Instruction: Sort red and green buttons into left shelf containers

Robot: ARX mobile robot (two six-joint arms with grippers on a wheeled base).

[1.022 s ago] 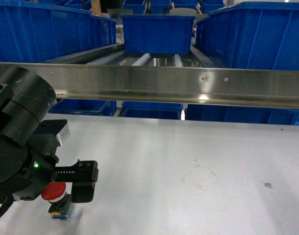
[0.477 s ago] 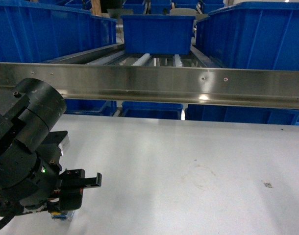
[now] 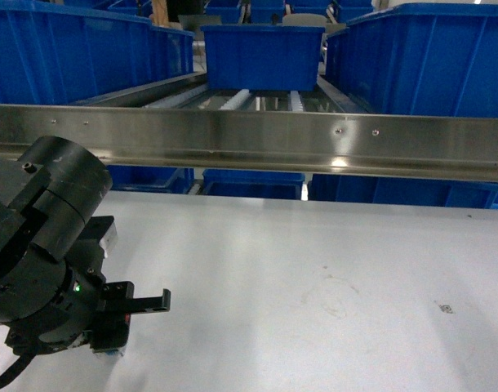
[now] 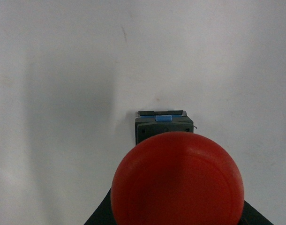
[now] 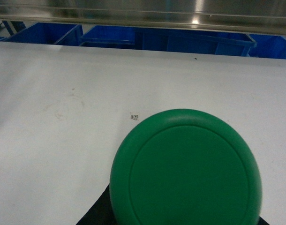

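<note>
Table (image 3: 314,269) is bare white surface w/ open room across centre and right; only faint scuffs and a tiny mark. Steel rail (image 3: 314,140) runs full width at the far edge, barring a low reach to the blue bins (image 3: 69,45) behind. Red button (image 4: 176,178) is held in the left gripper near left.

Left gripper (image 3: 131,314) sits low at the table's (image 3: 314,286) near-left corner, button (image 4: 176,180) right under/between its jaws w/ base block on the far side. Rail (image 3: 257,139) runs across beyond the jaws, bins (image 3: 263,55) behind & below it. Other button (image 5: 185,171) fills the right wrist view, table beyond it.
</note>
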